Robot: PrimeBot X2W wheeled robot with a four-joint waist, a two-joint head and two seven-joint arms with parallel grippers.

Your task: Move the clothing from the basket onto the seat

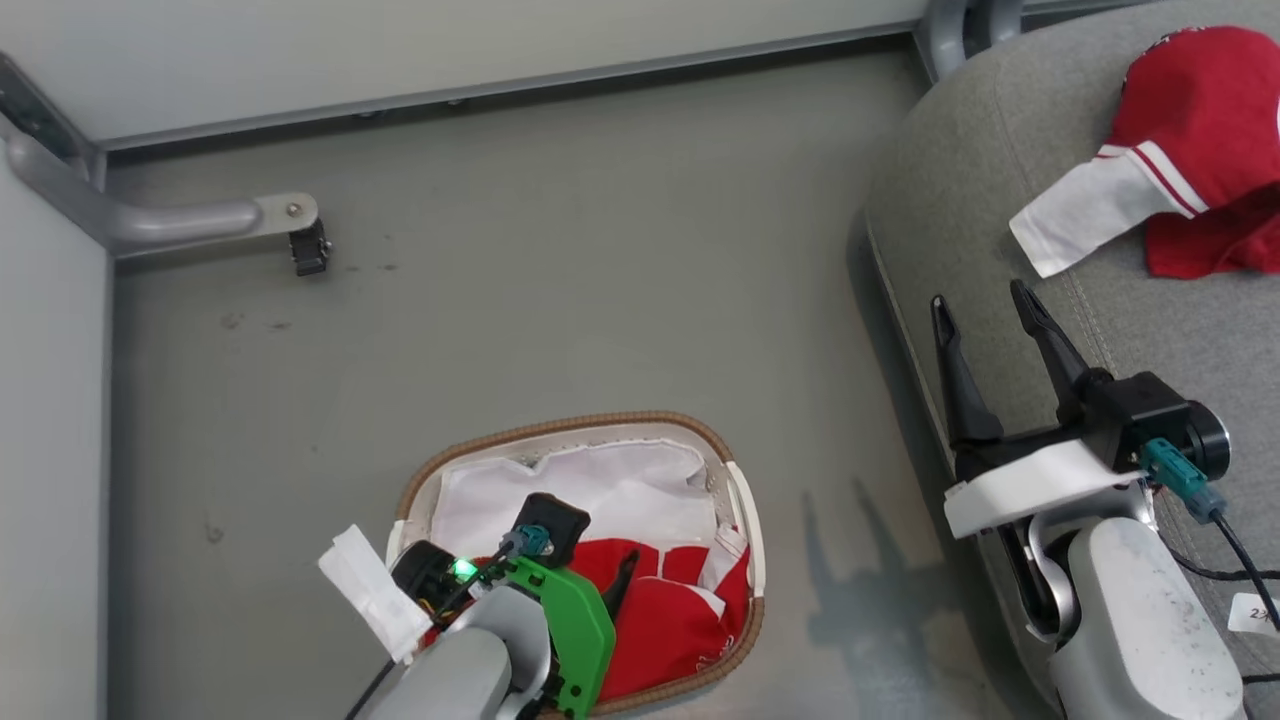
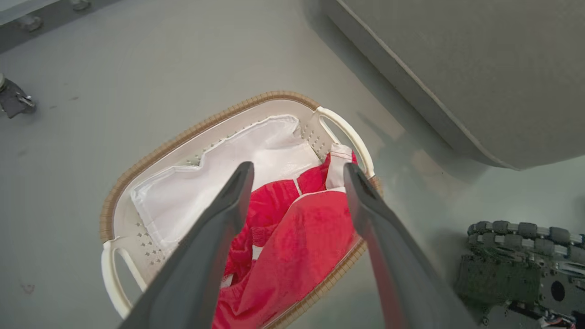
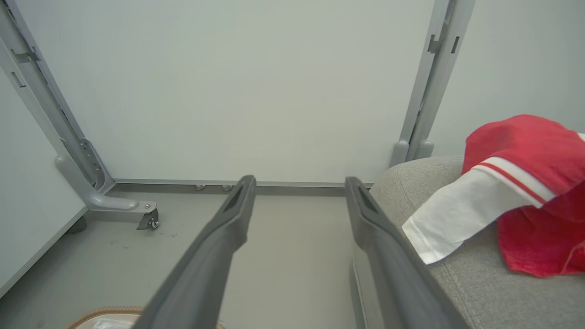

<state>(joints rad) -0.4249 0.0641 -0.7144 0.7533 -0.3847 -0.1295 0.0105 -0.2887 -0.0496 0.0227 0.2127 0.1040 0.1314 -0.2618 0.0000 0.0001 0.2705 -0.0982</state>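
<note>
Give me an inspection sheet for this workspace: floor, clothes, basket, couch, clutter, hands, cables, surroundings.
Surface: grey floor, faint scuff marks.
Job's things: basket on the floor, red clothing bunched at one end over its white liner; another red garment with a white sleeve lies on the seat.
Clutter: small white label beside the right arm.
Hands: left hand open above the basket clothing; right hand open, empty, over the seat edge.
Cables: black cable with teal plug at the right wrist.
Surroundings: pale wall panels, grey frame foot with caster.
</note>
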